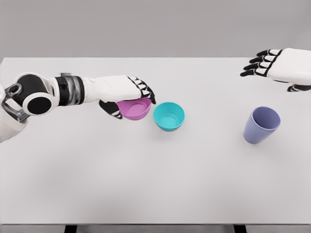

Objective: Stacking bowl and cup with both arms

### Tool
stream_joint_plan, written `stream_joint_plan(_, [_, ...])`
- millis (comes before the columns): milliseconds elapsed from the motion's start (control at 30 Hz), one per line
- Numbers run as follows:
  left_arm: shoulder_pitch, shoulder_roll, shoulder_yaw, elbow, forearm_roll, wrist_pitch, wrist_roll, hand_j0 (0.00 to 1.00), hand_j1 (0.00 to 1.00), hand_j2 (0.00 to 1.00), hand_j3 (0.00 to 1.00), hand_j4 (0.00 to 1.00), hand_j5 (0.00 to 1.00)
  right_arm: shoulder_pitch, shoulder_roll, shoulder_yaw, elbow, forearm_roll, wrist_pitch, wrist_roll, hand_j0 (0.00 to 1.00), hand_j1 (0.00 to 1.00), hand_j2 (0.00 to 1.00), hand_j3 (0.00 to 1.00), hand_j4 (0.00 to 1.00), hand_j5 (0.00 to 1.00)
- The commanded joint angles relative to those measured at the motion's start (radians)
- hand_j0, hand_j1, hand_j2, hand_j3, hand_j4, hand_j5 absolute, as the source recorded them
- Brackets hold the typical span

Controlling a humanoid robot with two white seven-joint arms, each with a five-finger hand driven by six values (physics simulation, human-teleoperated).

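Pink bowl (pixel 133 109): clamped at rim by left hand (pixel 127 94), fingers curled over it. Teal bowl (pixel 169 116) just beside. Right hand (pixel 277 65): fingers relaxed, empty, above purple cup (pixel 261 124).

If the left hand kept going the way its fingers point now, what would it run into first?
The left hand, closed on the pink bowl, points right; the teal bowl beside it looks first in line, slightly lower in the picture, though depth is unclear.
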Motion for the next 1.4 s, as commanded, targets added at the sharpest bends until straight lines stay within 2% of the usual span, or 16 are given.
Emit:
stream_joint_plan(0, [0.002,-0.026,0.001,0.002,-0.016,0.001,0.000,0.69,0.69,0.69,0.69,0.69,0.69,0.000,-0.017,-0.001,-0.001,-0.004,0.003,0.000,1.00,1.00,1.00,1.00,1.00,1.00])
stream_joint_plan(500, [0.002,-0.111,-0.001,0.012,-0.054,0.021,0.000,0.70,0.70,0.70,0.70,0.70,0.70,0.003,-0.008,-0.008,0.001,-0.003,0.003,0.000,1.00,1.00,1.00,1.00,1.00,1.00])
stream_joint_plan(600, [0.003,-0.154,-0.001,0.044,-0.071,0.019,0.000,0.70,0.70,0.70,0.70,0.70,0.70,0.003,-0.008,-0.011,0.001,-0.004,0.003,0.000,1.00,1.00,1.00,1.00,1.00,1.00])
stream_joint_plan(867, [0.005,-0.201,-0.002,0.085,-0.074,0.018,0.000,0.70,0.70,0.70,0.70,0.70,0.70,0.003,-0.008,-0.013,0.001,-0.003,0.003,0.000,1.00,1.00,1.00,1.00,1.00,1.00])
stream_joint_plan(967, [0.008,-0.224,-0.002,0.101,-0.098,0.018,0.000,0.70,0.70,0.70,0.70,0.70,0.70,0.003,-0.006,-0.014,0.001,-0.003,0.003,0.000,1.00,1.00,1.00,1.00,1.00,1.00])
stream_joint_plan(1367, [0.015,-0.270,-0.005,0.153,-0.129,0.018,0.000,0.70,0.70,0.70,0.70,0.70,0.70,0.003,-0.006,-0.014,0.001,-0.003,0.003,0.000,1.00,1.00,1.00,1.00,1.00,1.00])
